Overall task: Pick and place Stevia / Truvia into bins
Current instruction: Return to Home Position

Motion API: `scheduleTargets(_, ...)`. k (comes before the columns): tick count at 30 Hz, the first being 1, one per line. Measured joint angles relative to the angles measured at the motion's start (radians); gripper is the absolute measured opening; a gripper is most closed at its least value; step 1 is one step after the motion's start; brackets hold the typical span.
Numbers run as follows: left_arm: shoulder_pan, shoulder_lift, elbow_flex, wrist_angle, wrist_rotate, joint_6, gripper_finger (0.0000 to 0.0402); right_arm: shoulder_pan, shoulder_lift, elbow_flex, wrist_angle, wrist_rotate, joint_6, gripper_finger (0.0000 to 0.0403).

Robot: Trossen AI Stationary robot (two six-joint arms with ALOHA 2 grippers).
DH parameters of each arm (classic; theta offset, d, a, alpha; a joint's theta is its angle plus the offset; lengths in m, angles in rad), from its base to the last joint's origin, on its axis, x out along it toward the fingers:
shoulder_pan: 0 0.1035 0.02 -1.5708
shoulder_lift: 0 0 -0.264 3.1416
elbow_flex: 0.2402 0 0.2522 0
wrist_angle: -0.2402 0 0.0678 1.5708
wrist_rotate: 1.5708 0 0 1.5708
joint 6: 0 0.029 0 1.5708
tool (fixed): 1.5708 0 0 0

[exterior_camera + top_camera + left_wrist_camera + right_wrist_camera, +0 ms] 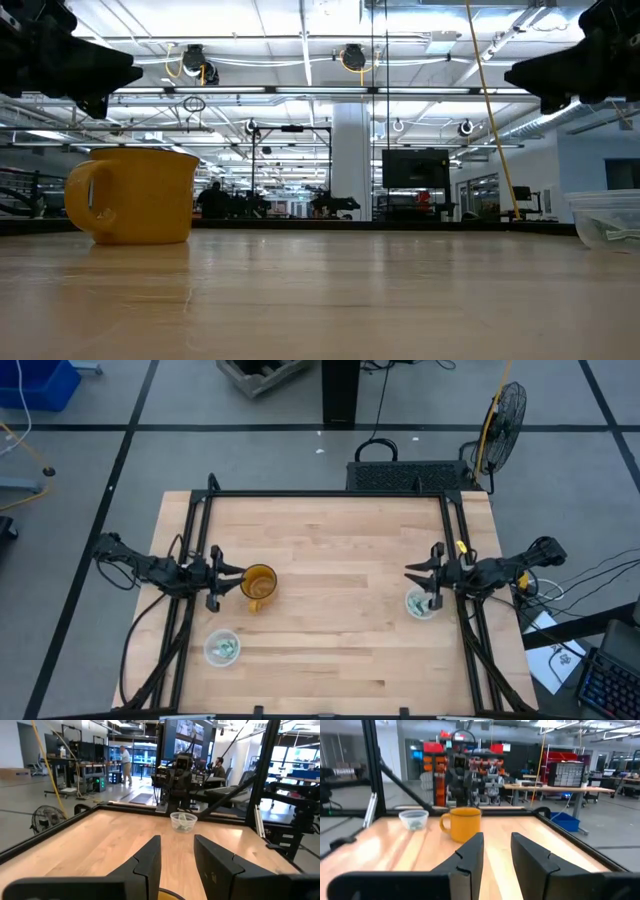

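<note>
Pale green and white sachets lie inside both clear bins: one bin (221,648) stands near the table's near-left corner, the other (422,603) by the right edge. My left gripper (232,573) hovers open at the table's left side, just left of the amber cup (258,586). Its wrist view looks across at the right bin (183,821). My right gripper (412,576) hovers open at the right side, just above and beside the right bin. Its wrist view shows the left bin (414,818) and the amber cup (462,823). Neither gripper holds anything.
The amber cup (135,195) stands upright on the wooden table, handle toward the near side. A black frame (330,493) runs along the far, left and right edges. The middle of the table (340,590) is bare wood. People stand far off in the room.
</note>
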Motion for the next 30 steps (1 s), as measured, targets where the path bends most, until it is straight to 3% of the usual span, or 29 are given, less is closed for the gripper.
scheduleTargets(30, 0.000, 0.000, 0.000, -0.001, 0.002, -0.014, 0.0122, 0.002, 0.029, -0.002, -0.020, -0.003, 0.058, 0.0091)
